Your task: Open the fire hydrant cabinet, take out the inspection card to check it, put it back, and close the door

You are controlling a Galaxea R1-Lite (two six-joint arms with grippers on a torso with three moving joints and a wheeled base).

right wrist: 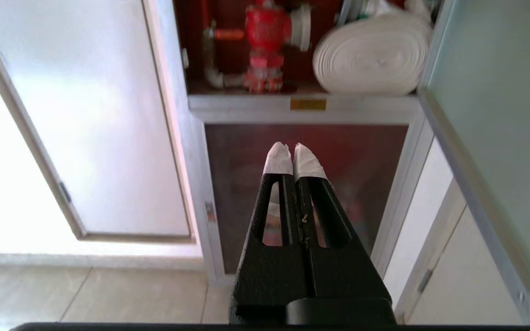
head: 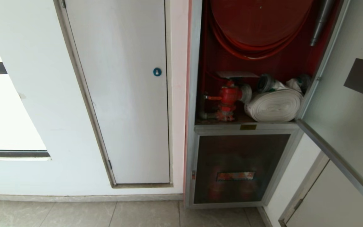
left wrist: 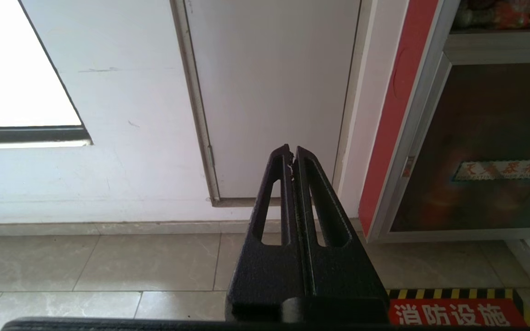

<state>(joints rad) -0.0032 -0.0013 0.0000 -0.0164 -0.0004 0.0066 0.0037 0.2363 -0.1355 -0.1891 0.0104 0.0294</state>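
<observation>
Right gripper (right wrist: 289, 154) low before cabinet (head: 197, 94), jaws closed, empty; door (head: 342, 104) swung open for card retrieval.

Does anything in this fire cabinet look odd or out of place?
Only that the door stands swung wide open to the right of the fire hydrant cabinet. Inside looks tidy: a rolled white hose lies beside the red valve. No spills or damage show.
</observation>
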